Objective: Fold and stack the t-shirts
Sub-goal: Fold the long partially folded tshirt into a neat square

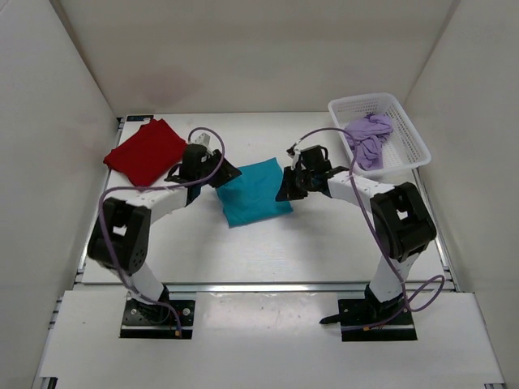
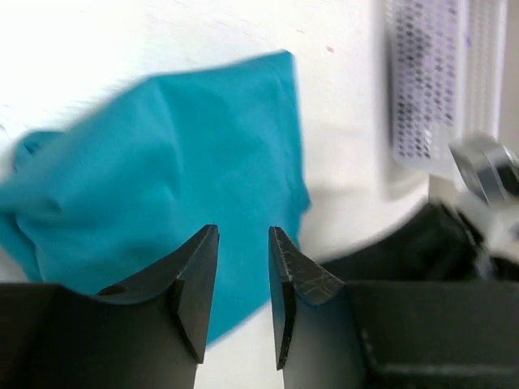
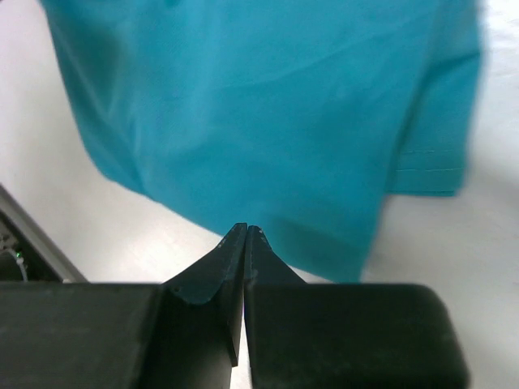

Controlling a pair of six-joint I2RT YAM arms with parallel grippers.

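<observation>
A: What's in the white mesh basket [image 1: 418,144]?
B: The crumpled lavender t-shirt [image 1: 369,138]
A: And the arms?
B: Both bend over the teal t-shirt [image 1: 251,193], left of the basket. The left gripper [image 2: 243,235] is partly spread and holds nothing, and the right gripper [image 3: 246,228] is pinched closed, empty. The dark red t-shirt [image 1: 146,151] lies farther left

We find no text, label, brand, number or sign that we can read in any of the three views.
</observation>
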